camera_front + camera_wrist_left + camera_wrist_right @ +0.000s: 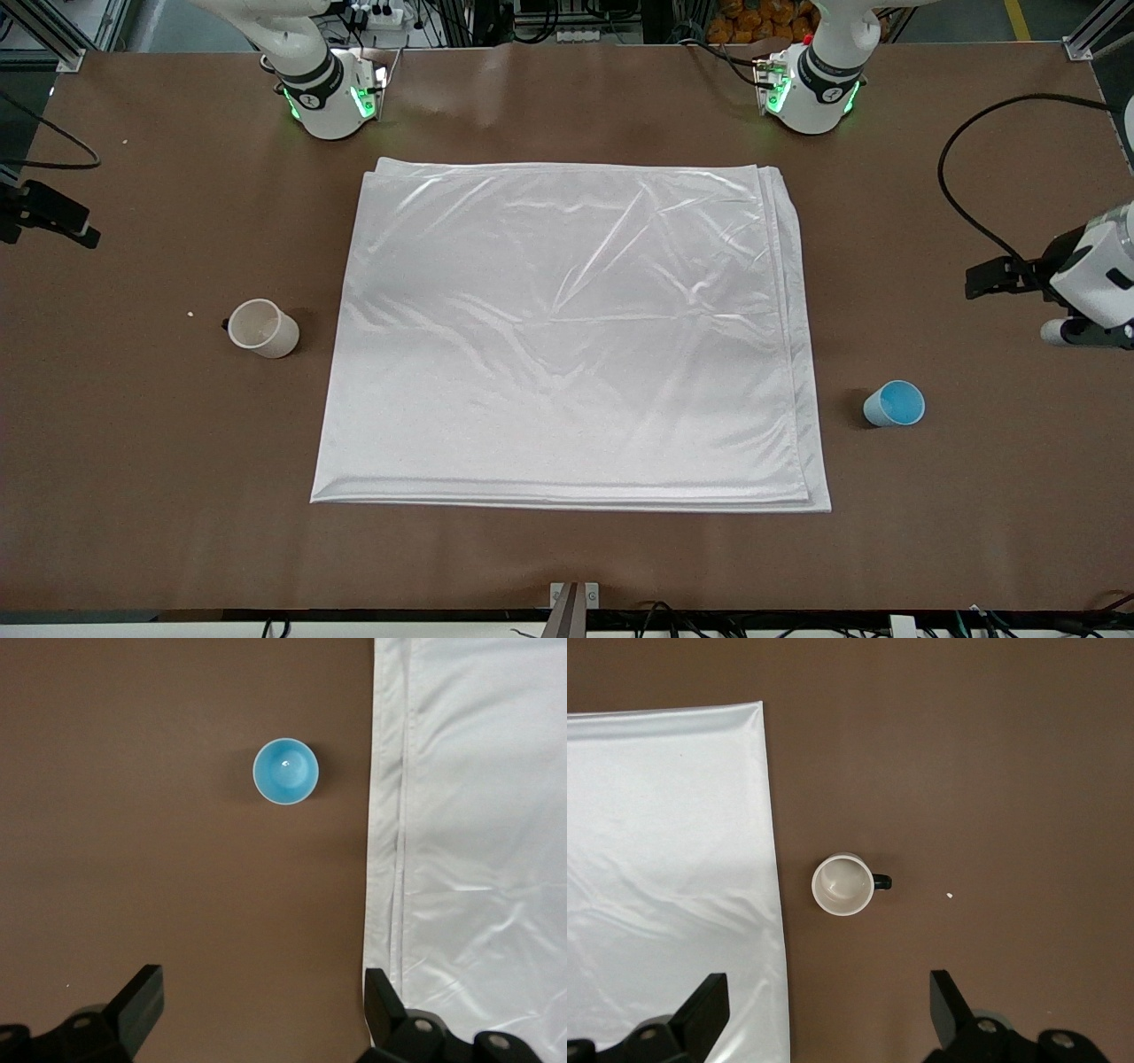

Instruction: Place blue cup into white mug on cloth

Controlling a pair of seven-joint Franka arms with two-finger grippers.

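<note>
Front view gives me one cloth [571,332] spread flat across the middle of the brown surface [159,496], one white mug [263,329] and one blue cup [894,404], both upright on bare surface, not on the cloth. I see the mug beside the cloth toward the right arm's end, the cup beside it toward the left arm's end. My left end effector [257,1014] hangs over the surface near the cup, fingers wide and empty; the right end effector [828,1014] hangs near the mug, likewise wide, empty.
</note>
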